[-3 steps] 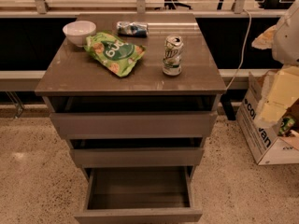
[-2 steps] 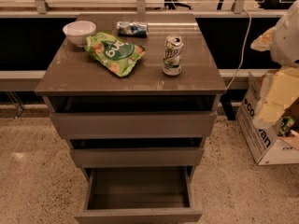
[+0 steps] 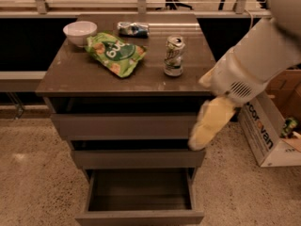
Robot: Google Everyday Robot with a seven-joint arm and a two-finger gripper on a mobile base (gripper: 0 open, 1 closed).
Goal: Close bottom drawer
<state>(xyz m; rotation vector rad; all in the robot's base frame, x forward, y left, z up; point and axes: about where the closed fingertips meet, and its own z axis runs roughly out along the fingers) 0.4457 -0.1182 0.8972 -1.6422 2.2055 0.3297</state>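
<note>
The bottom drawer (image 3: 140, 215) is the lowest and narrowest of three grey-brown drawers. It stands pulled out towards me, with its shallow box open and bare inside. My gripper (image 3: 207, 126) is the blurred yellowish end of the white arm. It hangs in front of the cabinet's right side, level with the top and middle drawer fronts, above and to the right of the bottom drawer. It touches nothing that I can see.
The top drawer (image 3: 124, 125) and the middle drawer (image 3: 138, 158) each stand slightly out. On the cabinet top are a white bowl (image 3: 80, 32), a green chip bag (image 3: 115, 53), a can (image 3: 174, 55) and a silver-blue can lying on its side. A cardboard box (image 3: 263, 135) stands on the floor at the right.
The arm has swung from the right edge of the view down and left, in front of the cabinet's right side. The drawers and the things on top have not moved.
</note>
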